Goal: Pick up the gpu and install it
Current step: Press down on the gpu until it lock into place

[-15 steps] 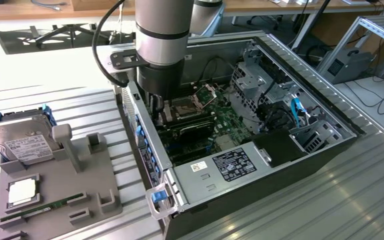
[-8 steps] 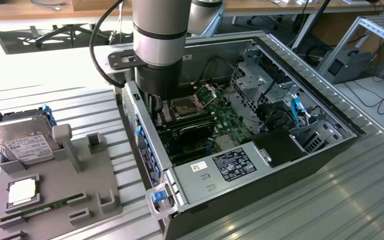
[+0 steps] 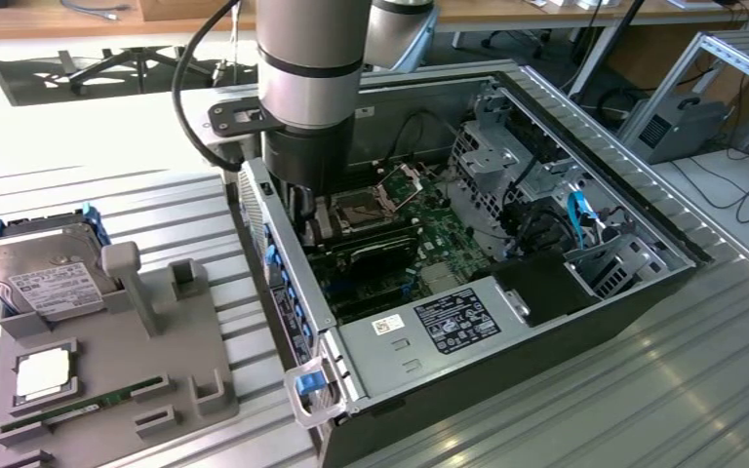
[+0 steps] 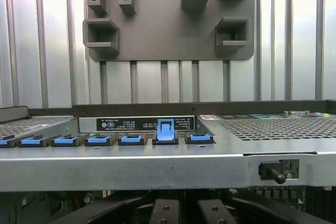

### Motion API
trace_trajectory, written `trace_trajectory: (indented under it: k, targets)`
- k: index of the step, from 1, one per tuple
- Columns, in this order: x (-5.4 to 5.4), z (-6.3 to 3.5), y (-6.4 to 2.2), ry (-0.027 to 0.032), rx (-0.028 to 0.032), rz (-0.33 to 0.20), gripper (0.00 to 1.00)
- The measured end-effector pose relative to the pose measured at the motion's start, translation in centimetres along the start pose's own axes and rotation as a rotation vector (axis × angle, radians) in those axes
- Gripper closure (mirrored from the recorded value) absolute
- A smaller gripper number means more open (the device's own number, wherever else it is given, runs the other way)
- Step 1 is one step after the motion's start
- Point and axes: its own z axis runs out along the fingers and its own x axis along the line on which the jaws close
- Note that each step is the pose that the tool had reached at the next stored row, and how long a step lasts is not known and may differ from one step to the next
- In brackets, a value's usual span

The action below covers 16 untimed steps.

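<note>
The two dark fingers [image 4: 164,212] stand close together, low inside the open computer case [image 3: 635,292]. Between them I see no clear object, so I cannot tell if they pinch something. The gripper [image 3: 307,216] hangs straight down from the thick grey arm [image 3: 309,58] and reaches into the case at the side on the exterior view's left, just behind the row of blue slot clips [image 4: 165,129].

The gpu [image 3: 377,253] is the long dark card inside the case. It lies over the green motherboard [image 3: 447,244], just beside the gripper toward the exterior view's right. Whether it sits fully in its slot I cannot tell, and whether the fingers touch its edge is also not clear. Near it, a little further back, is the processor socket [image 3: 368,207] with its metal frame.

In the wrist view a silver edge of the case [image 4: 157,171] crosses in front of the fingers. One blue clip stands raised there and the others lie flat.

Outside the case, on the exterior view's left, a grey holder [image 3: 179,361] lies on the slatted metal table [image 3: 687,390]. It carries a hard drive [image 3: 36,278] with a white label, a small square chip [image 3: 43,372] and a narrow green memory stick [image 3: 82,405]. These are well apart from the gripper
</note>
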Motion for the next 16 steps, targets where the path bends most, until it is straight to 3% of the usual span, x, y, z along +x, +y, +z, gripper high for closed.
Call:
trace_trajectory:
  k: [16]
  targets:
    - [0.01,0.02,0.14,0.0,-0.0002,0.0,0.89]
